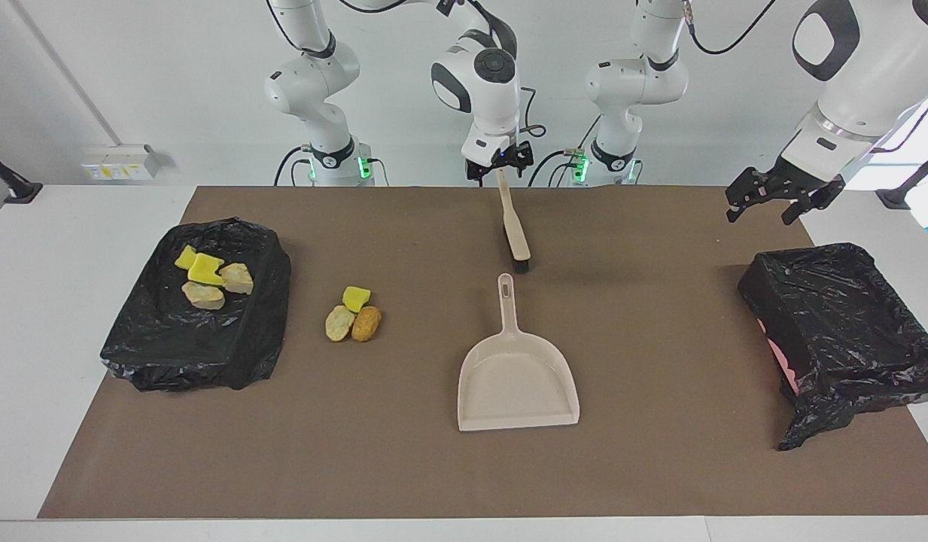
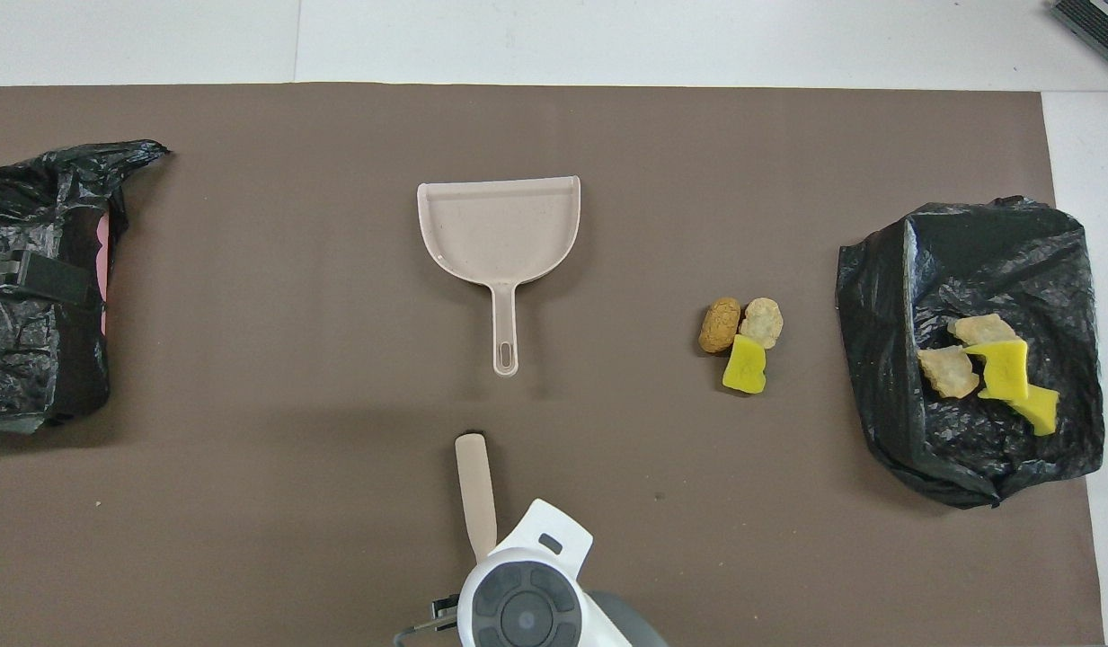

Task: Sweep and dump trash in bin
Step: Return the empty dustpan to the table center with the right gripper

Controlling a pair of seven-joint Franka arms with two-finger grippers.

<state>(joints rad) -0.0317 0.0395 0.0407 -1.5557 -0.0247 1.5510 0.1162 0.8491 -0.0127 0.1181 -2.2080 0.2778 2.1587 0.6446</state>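
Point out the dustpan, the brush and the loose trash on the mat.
dustpan [image 1: 518, 384]: facing view, bare pan floor.
brush [image 1: 515, 234]: facing view, middle of its handle.
loose trash [image 1: 356, 298]: facing view, the yellow wedge of three.

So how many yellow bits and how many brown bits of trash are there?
Yellow bits: 3, one on the mat, two on the black bag
Brown bits: 4, two on the mat, two on the bag
Total: 7

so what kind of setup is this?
Most likely a robot lab bench: two Franka arms mounted at a white table, a brown mat, and staged props such as the dustpan and foam trash.
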